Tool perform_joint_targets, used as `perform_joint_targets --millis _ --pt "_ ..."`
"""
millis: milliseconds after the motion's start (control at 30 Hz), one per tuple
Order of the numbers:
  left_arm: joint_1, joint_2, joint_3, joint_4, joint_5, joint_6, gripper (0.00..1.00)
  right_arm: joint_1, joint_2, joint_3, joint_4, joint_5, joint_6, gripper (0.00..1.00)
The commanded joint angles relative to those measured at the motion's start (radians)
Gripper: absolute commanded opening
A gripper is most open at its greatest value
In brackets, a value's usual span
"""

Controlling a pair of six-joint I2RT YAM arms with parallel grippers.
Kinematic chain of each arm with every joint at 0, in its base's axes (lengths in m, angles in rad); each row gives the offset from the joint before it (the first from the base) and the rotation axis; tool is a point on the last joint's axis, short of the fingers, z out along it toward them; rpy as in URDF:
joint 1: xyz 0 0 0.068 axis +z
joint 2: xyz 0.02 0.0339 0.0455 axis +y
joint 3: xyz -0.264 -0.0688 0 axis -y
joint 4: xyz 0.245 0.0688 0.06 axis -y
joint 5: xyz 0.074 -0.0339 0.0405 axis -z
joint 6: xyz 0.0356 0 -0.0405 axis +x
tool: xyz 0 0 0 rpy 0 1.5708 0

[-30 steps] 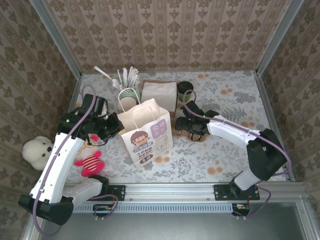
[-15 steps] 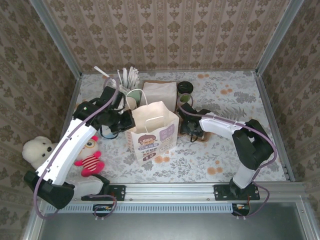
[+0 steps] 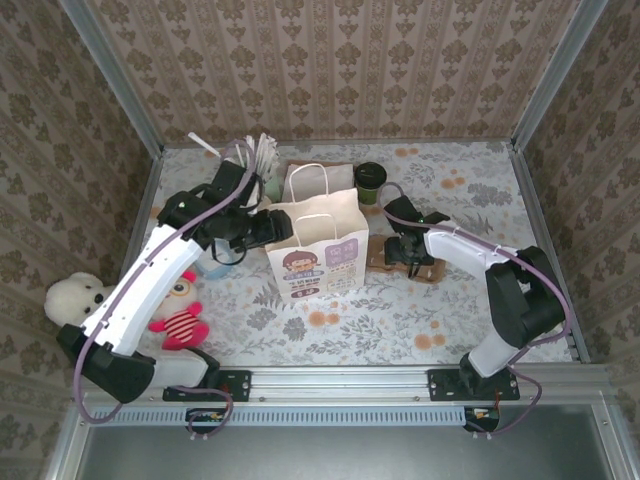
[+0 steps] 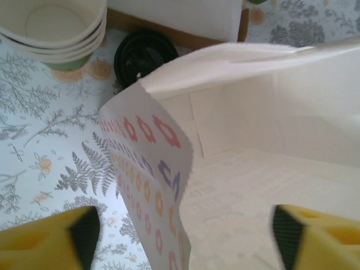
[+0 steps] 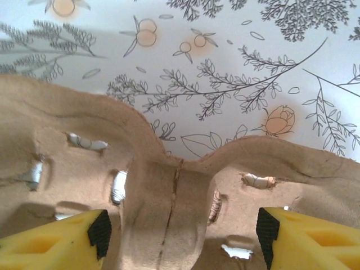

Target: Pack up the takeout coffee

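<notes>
The takeout coffee (image 3: 371, 178), a dark green cup with a black lid, stands at the back of the table, behind the white printed paper bag (image 3: 318, 248). The bag stands upright with its mouth open. My left gripper (image 3: 268, 228) is at the bag's left rim. In the left wrist view the left gripper (image 4: 183, 230) is open and the bag's side wall (image 4: 152, 163) runs loose between the fingers. My right gripper (image 3: 403, 252) hovers low over a brown pulp cup carrier (image 3: 400, 265). The right gripper (image 5: 180, 230) is open, straddling the carrier's centre ridge (image 5: 169, 208) without touching it.
A cup of wrapped straws (image 3: 258, 160) and a brown box of white napkins (image 3: 320, 180) sit behind the bag. A stack of lidless cups (image 4: 53, 28) and a round black lid (image 4: 143, 53) lie beside the bag. Soft toys (image 3: 72, 300) rest at the left edge.
The left arm swung right to the bag's rim and its gripper went from shut to open. The bag shifted right. The right gripper moved slightly right over the carrier.
</notes>
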Motion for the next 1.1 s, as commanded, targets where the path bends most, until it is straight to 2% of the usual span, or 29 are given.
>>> perform_joint_targets --millis 0,67,167,300,467,533,567,633,700,833,900,1000,1067 --pt "0.004 -0.112 0.011 -0.027 -0.055 0.112 0.95 0.0 0.034 0.055 -0.072 0.035 0.111 0.75" --pt "0.016 -0.17 -0.009 -0.016 -0.109 0.132 1.0 0.007 0.031 0.045 -0.048 0.032 0.174 0.75" --pt "0.027 -0.255 -0.07 0.05 -0.204 0.15 1.0 0.014 0.039 0.04 -0.028 0.04 0.229 0.74" --pt "0.046 -0.328 -0.162 0.18 -0.194 0.153 1.0 0.023 0.066 0.063 -0.039 0.063 0.242 0.71" --pt "0.107 -0.308 -0.176 0.111 -0.309 0.052 1.0 0.037 0.099 0.074 -0.046 0.066 0.254 0.71" --pt "0.127 -0.296 -0.164 0.094 -0.317 0.037 1.0 0.043 0.112 0.074 -0.046 0.073 0.26 0.71" --pt "0.159 -0.29 -0.16 0.113 -0.285 0.054 1.0 0.045 0.117 0.073 -0.044 0.075 0.262 0.71" --pt "0.171 -0.262 -0.14 0.166 -0.184 0.128 1.0 0.046 0.131 0.075 -0.044 0.074 0.261 0.69" --pt "0.171 -0.225 -0.104 0.22 -0.082 0.225 1.0 0.047 0.138 0.078 -0.044 0.072 0.252 0.61" --pt "0.185 -0.216 -0.108 0.374 -0.045 0.337 1.0 0.049 0.123 0.069 -0.038 0.083 0.238 0.53" --pt "0.199 -0.2 -0.111 0.446 0.053 0.413 1.0 0.048 0.109 0.051 -0.025 0.089 0.23 0.49" --pt "0.2 -0.141 -0.072 0.455 0.149 0.523 1.0 0.048 0.087 0.035 -0.022 0.101 0.211 0.44" --pt "0.201 -0.112 -0.047 0.46 0.147 0.562 1.0 0.048 0.073 0.026 -0.021 0.111 0.195 0.43"
